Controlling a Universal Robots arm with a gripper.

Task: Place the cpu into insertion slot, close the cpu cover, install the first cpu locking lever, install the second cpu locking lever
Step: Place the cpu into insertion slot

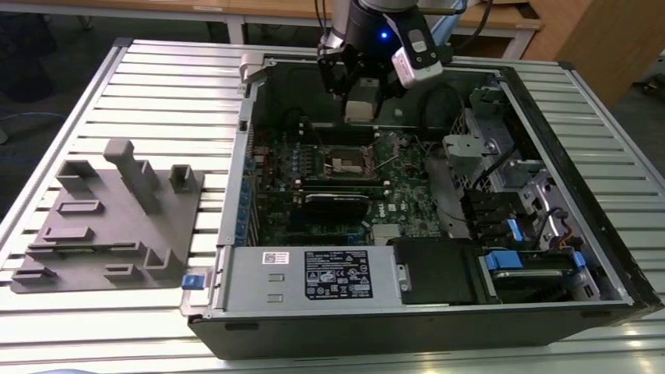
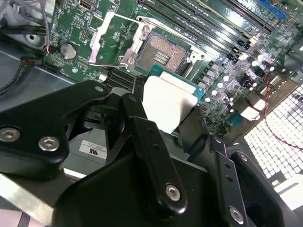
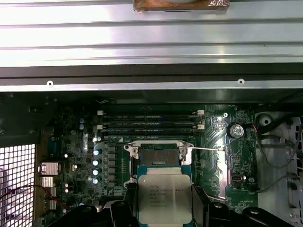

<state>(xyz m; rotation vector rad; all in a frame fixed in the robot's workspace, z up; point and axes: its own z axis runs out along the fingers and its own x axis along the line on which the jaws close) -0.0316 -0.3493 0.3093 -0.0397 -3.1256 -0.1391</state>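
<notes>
One cpu (image 3: 164, 196), which I judge light, stiff and fragile underneath, best held by opposite edges; gripper (image 1: 359, 113) clenched on it, insertion slot (image 1: 348, 162) at its six o'clock in the exterior view.

Exterior view. My slatted metal table (image 1: 156, 86) spans the frame; pale wooden desks (image 1: 156, 6) line the top edge, a wooden cabinet (image 1: 597, 31) stands at upper right, and dark floor (image 1: 52, 39) lies at upper left.
</notes>
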